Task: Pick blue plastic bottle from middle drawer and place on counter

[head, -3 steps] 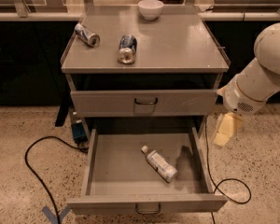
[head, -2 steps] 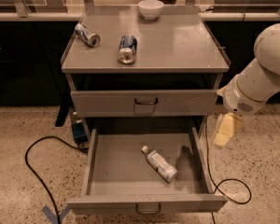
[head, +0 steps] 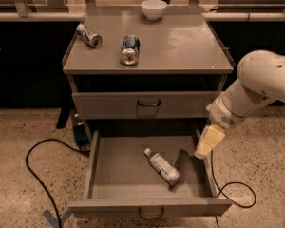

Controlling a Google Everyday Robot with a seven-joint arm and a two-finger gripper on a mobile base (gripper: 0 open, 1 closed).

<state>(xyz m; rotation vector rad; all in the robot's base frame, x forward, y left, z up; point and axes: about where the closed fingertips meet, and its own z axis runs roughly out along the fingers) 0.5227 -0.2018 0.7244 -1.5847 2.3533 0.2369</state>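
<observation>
You are at the reaching step. Your gripper hangs over the right edge of the open middle drawer; whether it is open or closed cannot be told. The blue plastic bottle lies on its side inside the drawer, just to the left. The next move probably calls for shifting left and down onto it. The table above holds two cans and a white bowl. A cable loops over the speckled floor.

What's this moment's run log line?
gripper: at right side of middle drawer | blue plastic bottle: lying inside, ungrasped | counter: no bottle
</observation>
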